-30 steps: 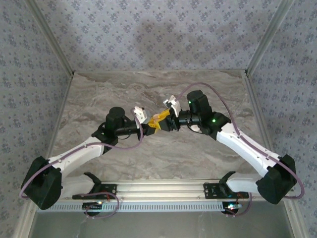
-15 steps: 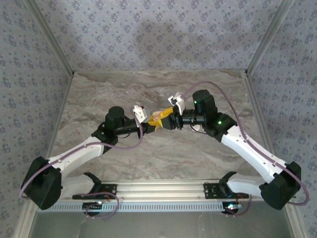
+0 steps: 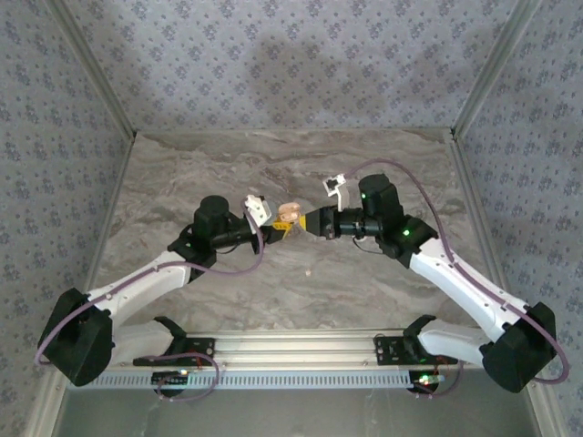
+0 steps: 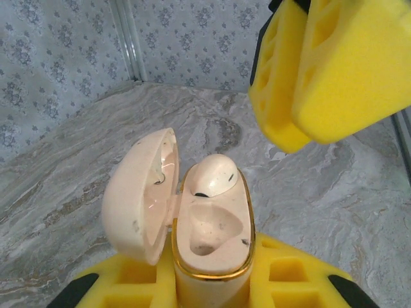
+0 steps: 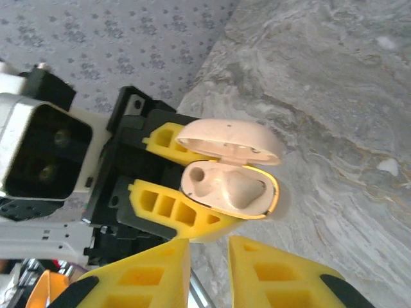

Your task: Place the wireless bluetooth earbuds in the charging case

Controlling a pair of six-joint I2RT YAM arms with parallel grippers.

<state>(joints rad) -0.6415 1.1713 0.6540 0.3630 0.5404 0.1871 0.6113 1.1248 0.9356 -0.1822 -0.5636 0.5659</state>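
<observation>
Spotter: Where is the charging case (image 4: 212, 247), and who has it?

Operator: My left gripper (image 3: 276, 231) is clenched on it. It's held up off the table (image 3: 182, 182) near the middle, with the mouth turned toward my right arm. The lid (image 4: 138, 212) stands open to one side. One earbud (image 4: 215, 176) sits in the socket farthest from the left palm. The other socket (image 4: 209, 230), nearer that palm, is bare.

Spotter: And the right?

Operator: The right gripper (image 5: 209, 242) points straight at the case, fingertips just short of it and not touching. Its jaws stand a narrow gap apart, and I see nothing between them. From that wrist, the case's long axis runs across my view, the same way the jaws part. The bare socket lies almost dead ahead of the gap.

Spotter: Second earbud?

Operator: I see a pale speck (image 5: 387, 167) on the marble off to the side of the case, too small for me to call. If it is the bud, the right arm is the free one, so I'd send that arm for it.

Spotter: Obstructions?

Operator: The raised lid runs along one side of the mouth, and the left fingers (image 5: 173, 208) hug the body just beneath the bare socket. I'd come in from above the rim.
</observation>
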